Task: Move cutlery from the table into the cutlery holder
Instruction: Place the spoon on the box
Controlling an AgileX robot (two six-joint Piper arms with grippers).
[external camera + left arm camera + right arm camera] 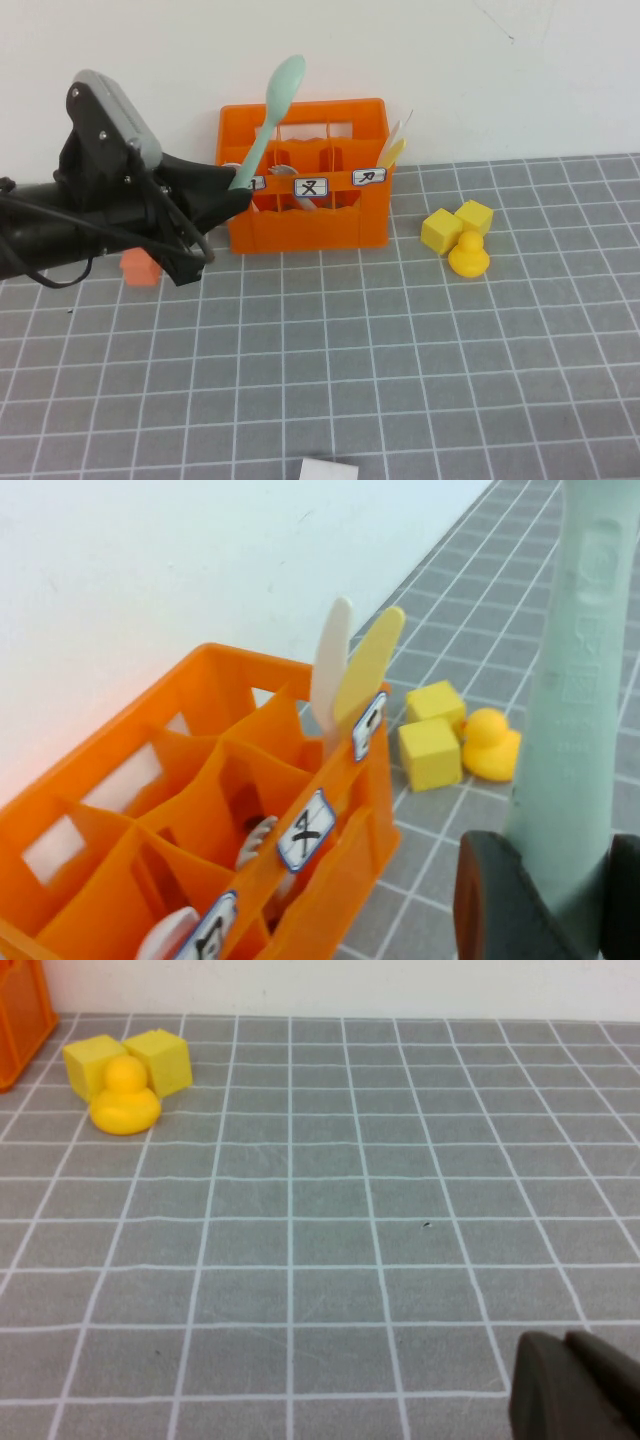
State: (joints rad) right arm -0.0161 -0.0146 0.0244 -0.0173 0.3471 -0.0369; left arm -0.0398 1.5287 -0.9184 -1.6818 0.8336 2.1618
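Left hand (232,186) clamped on mint-green spoon (268,112), bowl up, just beside cutlery holder (305,215). Right hand (585,1385) low over bench (330,1220); fingers shut, empty

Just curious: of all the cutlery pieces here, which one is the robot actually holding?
The mint-green spoon: the left end effector grips its handle, bowl up, beside the cutlery holder. The others already sit inside.
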